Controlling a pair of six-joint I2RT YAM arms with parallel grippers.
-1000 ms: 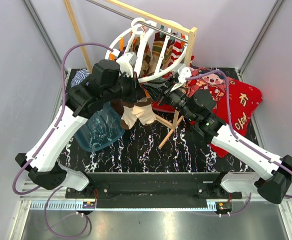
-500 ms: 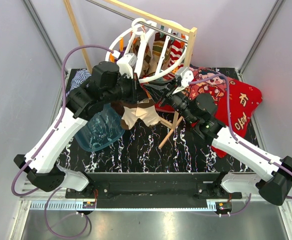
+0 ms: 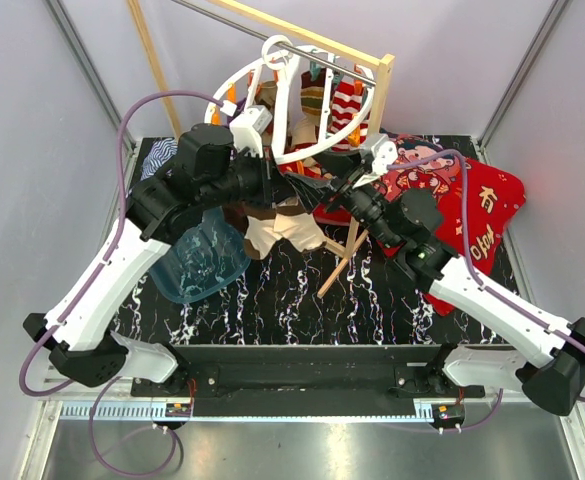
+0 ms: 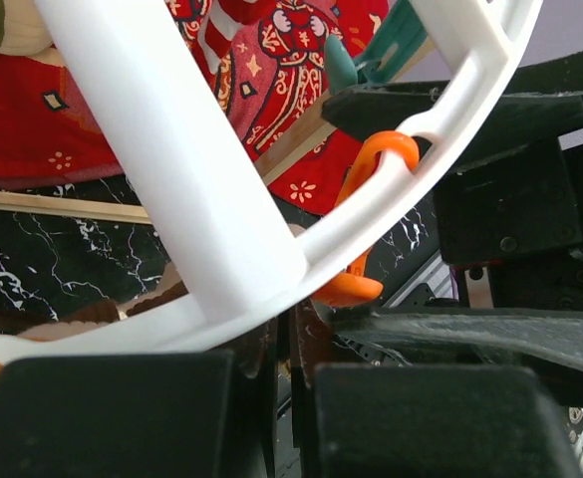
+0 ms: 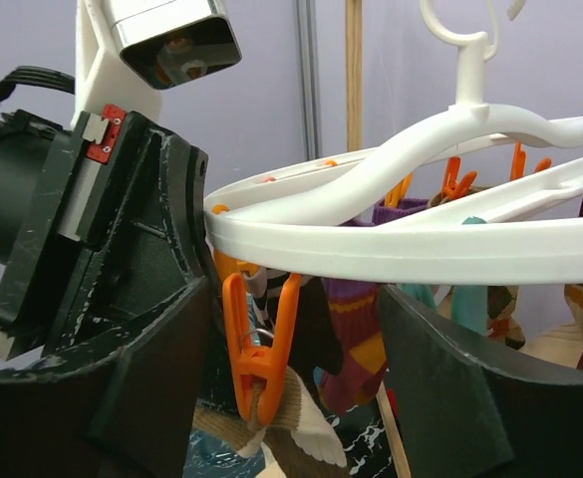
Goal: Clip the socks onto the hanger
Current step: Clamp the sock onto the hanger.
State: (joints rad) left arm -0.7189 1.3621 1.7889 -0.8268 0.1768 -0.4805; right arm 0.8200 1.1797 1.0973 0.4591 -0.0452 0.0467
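Note:
The white round hanger (image 3: 302, 95) hangs from the wooden frame, with several socks (image 3: 344, 100) clipped along its far side. A brown-and-cream sock (image 3: 277, 228) dangles under its near rim. In the right wrist view an orange clip (image 5: 256, 349) is closed on this sock's (image 5: 306, 423) top edge. My right gripper (image 5: 296, 388) stands open, one finger on each side of the clip and neither touching it. My left gripper (image 3: 284, 190) sits just under the ring (image 4: 171, 169), beside an orange clip (image 4: 366, 199). It is shut on the sock's brown edge (image 4: 316, 344).
A red cartoon-print blanket (image 3: 472, 210) covers the right back of the table. A clear blue tub (image 3: 202, 260) lies under the left arm, with a blue-white striped cloth (image 3: 162, 155) behind it. A leg of the wooden frame (image 3: 344, 255) slants down between the arms.
My right gripper has opened and let go of the orange clip, which now pinches the sock. The hanger has tipped slightly. The left gripper stays shut on the sock.

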